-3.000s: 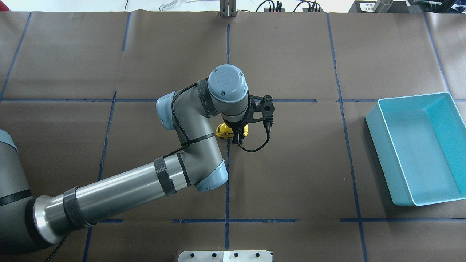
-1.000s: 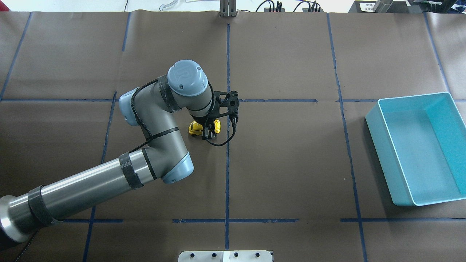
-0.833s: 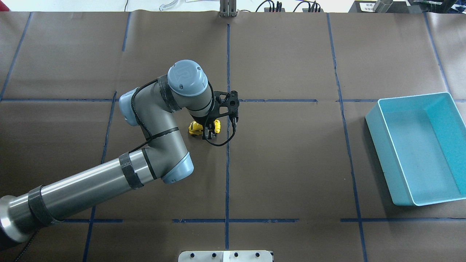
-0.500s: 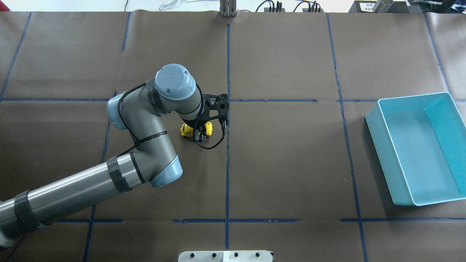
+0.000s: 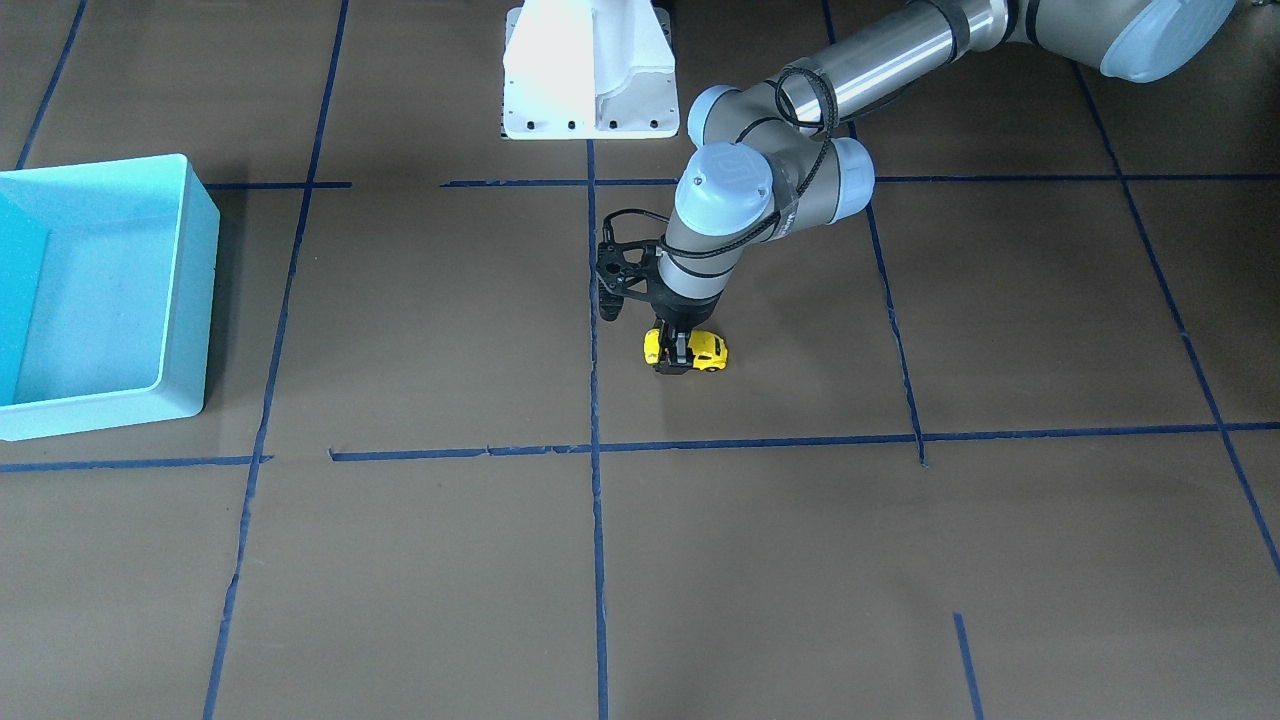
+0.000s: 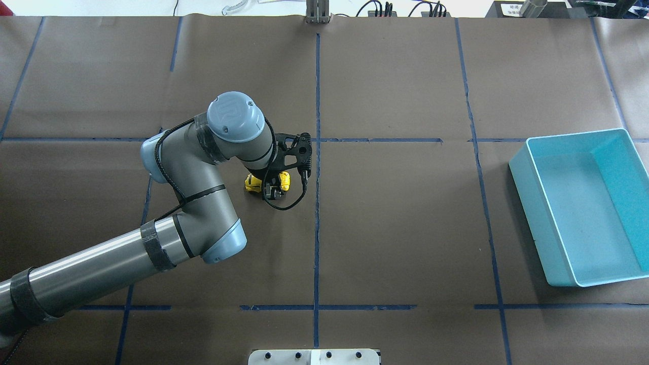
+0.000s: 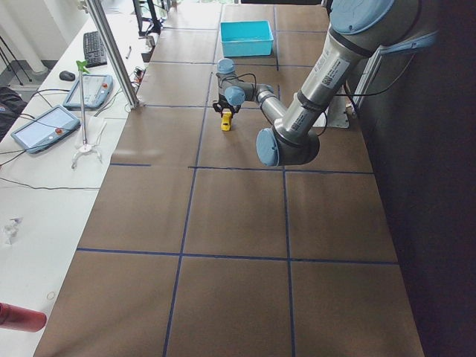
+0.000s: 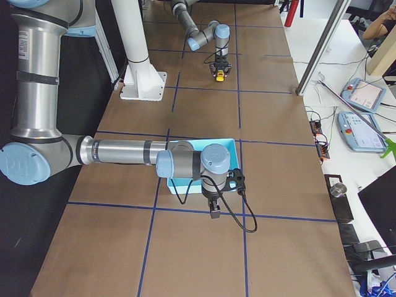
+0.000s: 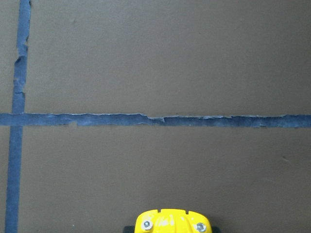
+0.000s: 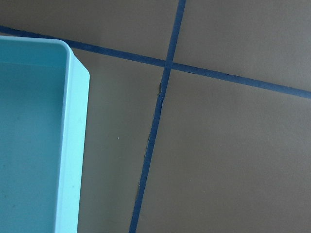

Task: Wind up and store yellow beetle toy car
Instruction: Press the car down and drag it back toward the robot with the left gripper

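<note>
Left hand [image 5: 678,356] around yellow beetle toy car [image 5: 710,350]

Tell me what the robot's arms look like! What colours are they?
Both the left arm and right arm are shiny silver-grey tubes with rounded pale-blue joint caps, black bands and a thin black cable. The left gripper and right gripper are small and black.

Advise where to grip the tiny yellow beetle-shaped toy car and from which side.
Take the tiny yellow beetle-shaped toy car across its two long sides at mid-body, coming straight down from above. It stands on its wheels on the table, so the sides are free, and the rounded roof offers no hold. The left claw is shut on it that way.
</note>
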